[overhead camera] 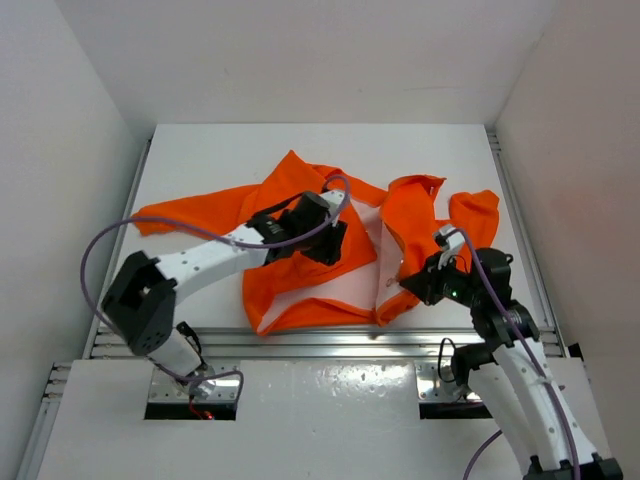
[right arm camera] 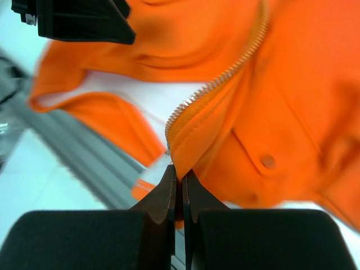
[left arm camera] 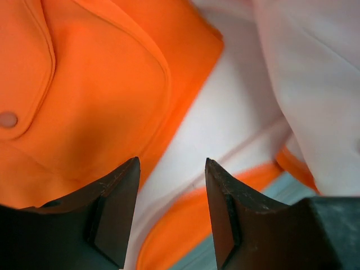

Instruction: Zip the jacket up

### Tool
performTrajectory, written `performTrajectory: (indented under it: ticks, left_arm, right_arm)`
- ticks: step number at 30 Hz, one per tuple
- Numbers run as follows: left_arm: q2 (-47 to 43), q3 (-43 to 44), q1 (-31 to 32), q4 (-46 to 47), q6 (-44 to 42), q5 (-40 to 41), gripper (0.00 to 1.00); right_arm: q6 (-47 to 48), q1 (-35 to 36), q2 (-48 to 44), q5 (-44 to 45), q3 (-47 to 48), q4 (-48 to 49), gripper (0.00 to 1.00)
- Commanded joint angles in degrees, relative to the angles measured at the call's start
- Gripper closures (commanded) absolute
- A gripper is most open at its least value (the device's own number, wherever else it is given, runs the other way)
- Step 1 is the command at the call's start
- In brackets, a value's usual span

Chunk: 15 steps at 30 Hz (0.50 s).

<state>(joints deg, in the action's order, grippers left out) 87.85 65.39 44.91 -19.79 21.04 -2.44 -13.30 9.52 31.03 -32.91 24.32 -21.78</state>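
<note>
Across the middle of the white table [overhead camera: 200, 160] lies the jacket [overhead camera: 290, 190], open at the front, with one sleeve running out toward the left edge. Bare tabletop remains along the far side and at the near left corner. The hem reaches almost to the metal rail [overhead camera: 330, 340] at the near edge, and plain walls close in on three sides.

From its base, the left arm [overhead camera: 200, 262] stretches low and diagonally over the left front panel. The right arm [overhead camera: 500, 320] folds back on itself, with its wrist turned toward the jacket's right front edge.

The left gripper [overhead camera: 325, 240] is over the boundary of orange cloth and pale lining [left arm camera: 225, 124]. Its jaws are spread and grasp nothing, and whether the tips touch fabric cannot be told. The right gripper [right arm camera: 181, 171] is clamped tight on the folded orange edge at the lower end of the zipper [right arm camera: 225, 76], whose teeth run up and away from it.

The wrist view of a snap [right arm camera: 268, 161] on a pocket flap is blurred. The slider cannot be made out in any view, and the left arm hides part of the left panel from above.
</note>
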Motion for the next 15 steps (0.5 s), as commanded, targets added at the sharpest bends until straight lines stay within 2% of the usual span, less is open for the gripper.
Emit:
performTrajectory:
  ticks: [1,5,12,15]
  left_arm:
    - [6.08,8.95,3.60,-3.49,3.92,11.83,0.45]
    - [19.95,20.28,5.98,-8.50,5.85,18.33,0.52]
    - [32.02,29.17,6.51,-12.63,7.00,25.98,0.57]
    - [35.54,29.71,5.90,-14.13,7.88,28.45,0.62]
  right_arm:
    - [0.56,-0.11,-4.39,13.12,-1.28,-9.15,1.00]
    - [-0.85,-0.47,-4.66,16.38,-1.38,-11.53,1.00]
    - [-1.03,-0.56,-0.27,15.77,0.99,-8.64,1.00]
    - [-0.85,-0.64,1.40,15.24,1.09,-6.97,1.00]
